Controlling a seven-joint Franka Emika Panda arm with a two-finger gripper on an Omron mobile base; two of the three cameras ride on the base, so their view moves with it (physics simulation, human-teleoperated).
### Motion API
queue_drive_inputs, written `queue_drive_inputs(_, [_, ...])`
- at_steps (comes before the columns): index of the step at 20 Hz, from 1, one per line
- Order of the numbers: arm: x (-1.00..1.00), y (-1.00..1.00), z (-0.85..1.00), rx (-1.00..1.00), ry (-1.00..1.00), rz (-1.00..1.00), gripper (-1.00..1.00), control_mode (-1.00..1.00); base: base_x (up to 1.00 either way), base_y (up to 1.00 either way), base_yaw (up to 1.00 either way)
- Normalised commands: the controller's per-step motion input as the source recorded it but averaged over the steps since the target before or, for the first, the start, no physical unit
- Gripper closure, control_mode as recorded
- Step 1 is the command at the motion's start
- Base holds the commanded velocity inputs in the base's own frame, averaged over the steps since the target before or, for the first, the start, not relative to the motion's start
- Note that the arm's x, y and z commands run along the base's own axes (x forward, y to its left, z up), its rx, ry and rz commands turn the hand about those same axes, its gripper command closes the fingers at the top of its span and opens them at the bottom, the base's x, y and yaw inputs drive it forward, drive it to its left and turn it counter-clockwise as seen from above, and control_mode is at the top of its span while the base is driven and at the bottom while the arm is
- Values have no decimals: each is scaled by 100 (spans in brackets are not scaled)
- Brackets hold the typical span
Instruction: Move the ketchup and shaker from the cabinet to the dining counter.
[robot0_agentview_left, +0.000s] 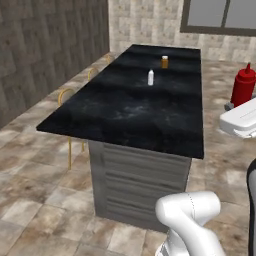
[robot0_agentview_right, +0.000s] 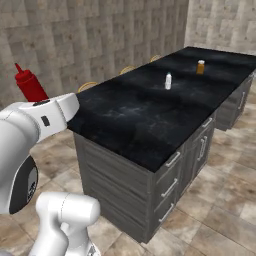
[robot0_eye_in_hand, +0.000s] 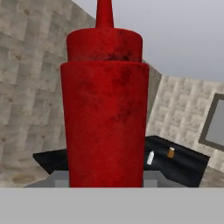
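The ketchup (robot0_agentview_left: 243, 85), a red squeeze bottle with a narrow nozzle, stands upright in my gripper (robot0_agentview_left: 239, 103), which is shut on its lower body. It hangs in the air beside the right side of the dining counter (robot0_agentview_left: 125, 112), a long black veined top on a grey base. From the right base the ketchup (robot0_agentview_right: 30, 85) rises from my gripper (robot0_agentview_right: 38, 101) off the counter's near left corner (robot0_agentview_right: 135, 125). In the hand view the ketchup (robot0_eye_in_hand: 105, 109) stands close in front, with the counter (robot0_eye_in_hand: 175, 168) low behind it. The shaker and the cabinet are out of view.
A slim white bottle (robot0_agentview_left: 150, 77) and an amber jar (robot0_agentview_left: 164, 61) stand toward the counter's far end. Stools with yellow frames (robot0_agentview_left: 65, 95) line its left side. Drawer fronts (robot0_agentview_right: 170, 175) face the tiled floor on the right. A window (robot0_agentview_left: 220, 15) is in the back wall.
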Motion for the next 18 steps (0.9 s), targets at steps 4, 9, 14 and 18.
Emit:
queue_drive_inputs(4, [0,0,0,0,0,0,100,100,30,60,-33])
queue_drive_inputs(9, [0,0,0,0,0,0,100,100,23,64,-31])
queue_drive_inputs(14, [0,0,0,0,0,0,100,100,21,63,-29])
queue_drive_inputs(18, [0,0,0,0,0,0,100,100,21,56,-27])
